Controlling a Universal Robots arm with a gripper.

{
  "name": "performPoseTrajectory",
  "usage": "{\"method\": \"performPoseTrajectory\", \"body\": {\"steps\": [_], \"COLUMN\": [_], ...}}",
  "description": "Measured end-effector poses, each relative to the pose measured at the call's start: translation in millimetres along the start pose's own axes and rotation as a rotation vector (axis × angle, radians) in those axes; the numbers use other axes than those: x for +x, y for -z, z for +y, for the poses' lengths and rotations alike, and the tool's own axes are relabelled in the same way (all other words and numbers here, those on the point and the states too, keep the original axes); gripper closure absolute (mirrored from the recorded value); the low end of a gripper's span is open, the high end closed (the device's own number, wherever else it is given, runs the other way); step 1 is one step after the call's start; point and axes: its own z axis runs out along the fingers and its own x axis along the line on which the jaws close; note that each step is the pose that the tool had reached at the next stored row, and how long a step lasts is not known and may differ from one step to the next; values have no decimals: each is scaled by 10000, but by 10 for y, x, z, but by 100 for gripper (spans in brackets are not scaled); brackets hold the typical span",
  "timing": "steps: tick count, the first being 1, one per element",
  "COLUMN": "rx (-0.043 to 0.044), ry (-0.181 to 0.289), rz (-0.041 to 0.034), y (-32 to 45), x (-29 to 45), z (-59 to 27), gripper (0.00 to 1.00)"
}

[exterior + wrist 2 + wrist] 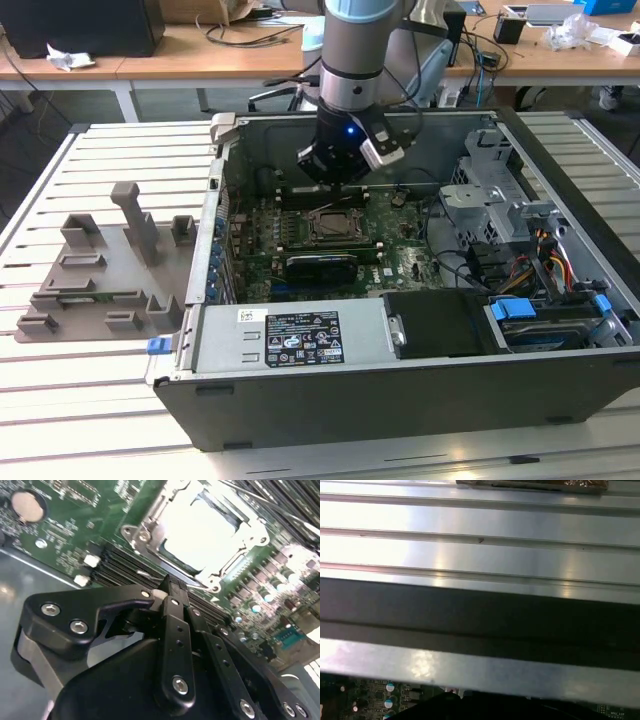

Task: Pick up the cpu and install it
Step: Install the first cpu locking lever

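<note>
The cpu [330, 226] lies flat inside the square socket frame [352, 238] on the green motherboard in the open computer case. In the second wrist view the cpu [200, 527] shows as a bright glaring plate inside the metal frame [145, 530]. My gripper [335, 182] hangs just above the board, a little behind the socket toward the case's far wall. Its black fingers [172, 610] are drawn together at the tips, and my gripper [170, 587] is shut with nothing seen between them.
A power supply with a white-labelled sticker [300, 340] fills the case's near side. Drive cages and cables [500, 200] stand on the exterior view's right. A grey fixture tray [110, 270] lies on the slatted table [480, 525]. The case wall [480, 610] rises close by.
</note>
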Motion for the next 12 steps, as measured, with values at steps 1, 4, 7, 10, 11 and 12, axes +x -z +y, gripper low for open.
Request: {"method": "performPoseTrajectory", "body": {"steps": [1, 4, 7, 10, 11, 12], "rx": [-1, -4, -8, -11, -11, -13], "ry": [2, -1, -1, -1, -1, 0], "rz": [17, 43, 50, 56, 56, 55], "y": [-19, -62, -90, -114, -115, -116], "x": [-35, -82, -113, -136, -138, -139], "z": [-4, -10, -16, -21, -23, -26], "gripper": [89, 89, 89, 89, 89, 89]}}
